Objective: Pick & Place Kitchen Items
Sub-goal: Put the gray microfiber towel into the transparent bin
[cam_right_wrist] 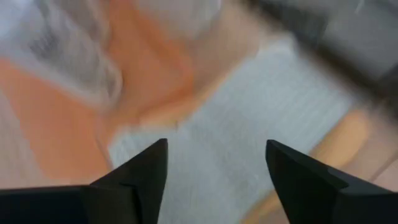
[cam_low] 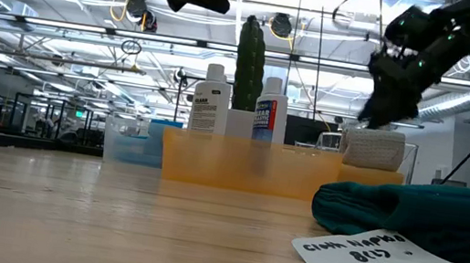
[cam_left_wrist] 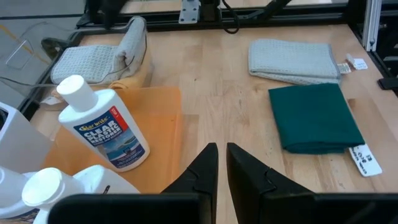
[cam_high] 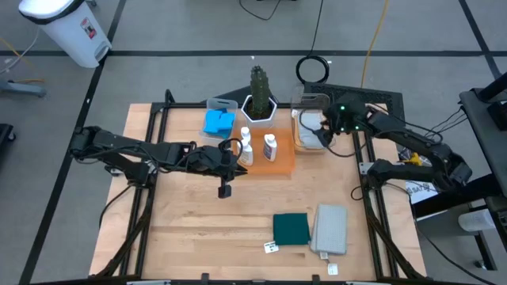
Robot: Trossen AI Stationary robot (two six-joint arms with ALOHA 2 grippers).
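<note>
light wooden table [cam_high: 198, 222]: bears all items listed

flat orange tray [cam_high: 279, 162], near the table's far edge: three small white labelled bottles [cam_high: 270, 147] stand upright on it, close together

clear plastic bin [cam_high: 215, 105], beside the tray on the left arm's side: holds bright-blue sponges [cam_high: 219, 122]

second clear plastic bin [cam_high: 303, 101], on the tray's other side: holds a folded grey-white cloth [cam_right_wrist: 249, 124] lying over an orange cloth [cam_right_wrist: 143, 68]

cactus in white hexagonal pot [cam_high: 259, 99]: stands between the two bins, behind the tray

folded dark green cloth [cam_high: 291, 229] and folded grey cloth [cam_high: 331, 229]: flat, side by side near the table's front edge, each with a small paper tag

left gripper [cam_left_wrist: 221, 163]: fingers together, holding nothing, above the tray's near edge just beside the bottles

right gripper [cam_right_wrist: 214, 163]: fingers spread apart, empty, directly above the cloth in the second bin
</note>
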